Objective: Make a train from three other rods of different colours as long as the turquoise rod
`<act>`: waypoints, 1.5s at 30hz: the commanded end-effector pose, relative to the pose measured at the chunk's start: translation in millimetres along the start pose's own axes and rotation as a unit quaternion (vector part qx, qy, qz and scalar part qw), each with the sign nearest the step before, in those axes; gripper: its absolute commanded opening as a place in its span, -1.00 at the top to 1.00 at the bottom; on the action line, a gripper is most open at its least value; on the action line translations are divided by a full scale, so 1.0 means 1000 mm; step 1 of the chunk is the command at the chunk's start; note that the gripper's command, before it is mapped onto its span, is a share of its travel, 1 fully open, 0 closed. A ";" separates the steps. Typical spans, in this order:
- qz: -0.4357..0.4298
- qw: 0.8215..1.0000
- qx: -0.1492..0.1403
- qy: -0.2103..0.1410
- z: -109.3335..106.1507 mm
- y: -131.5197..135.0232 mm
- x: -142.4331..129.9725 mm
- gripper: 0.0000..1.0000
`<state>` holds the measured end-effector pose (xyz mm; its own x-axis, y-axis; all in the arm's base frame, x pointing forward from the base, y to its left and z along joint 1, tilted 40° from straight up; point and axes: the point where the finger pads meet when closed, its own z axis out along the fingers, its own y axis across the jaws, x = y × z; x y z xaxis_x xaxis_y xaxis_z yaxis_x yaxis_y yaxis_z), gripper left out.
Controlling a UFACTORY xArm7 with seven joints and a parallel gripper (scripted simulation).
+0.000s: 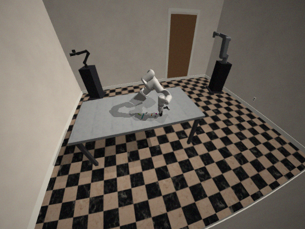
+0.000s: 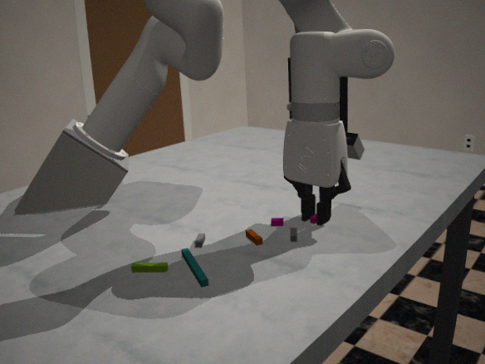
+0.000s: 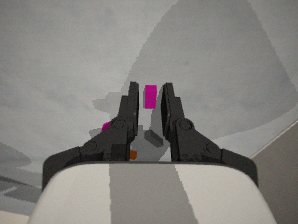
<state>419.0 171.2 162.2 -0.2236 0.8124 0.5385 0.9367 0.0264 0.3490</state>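
Observation:
My gripper (image 1: pixel 161 114) (image 2: pixel 315 220) (image 3: pixel 150 94) points down, partly open, its fingertips low over the table. One magenta rod (image 2: pixel 313 218) (image 3: pixel 150 97) shows between the fingers, with a gap on each side in the wrist view. A second magenta rod (image 2: pixel 277 222) (image 3: pixel 106 126) lies beside the gripper. A grey rod (image 2: pixel 293 234) (image 3: pixel 154 138) and the orange rod (image 2: pixel 254 237) (image 3: pixel 133 155) lie nearby. Another grey rod (image 2: pixel 200 240), the turquoise rod (image 2: pixel 194 268) (image 1: pixel 142 116) and the lime rod (image 2: pixel 149 267) (image 1: pixel 139 114) lie farther left, all apart.
The rods lie on a grey table (image 1: pixel 96 125) (image 2: pixel 257 332), whose front edge shows in the top and exterior views. The arm's base (image 2: pixel 71 174) stands behind the rods. The arm's shadow falls over several rods.

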 end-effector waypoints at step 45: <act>0.000 1.000 -0.001 0.000 -0.001 0.001 0.000 0.92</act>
<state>419.0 171.2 162.2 -0.2236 0.8124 0.5385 0.9368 0.0265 0.3490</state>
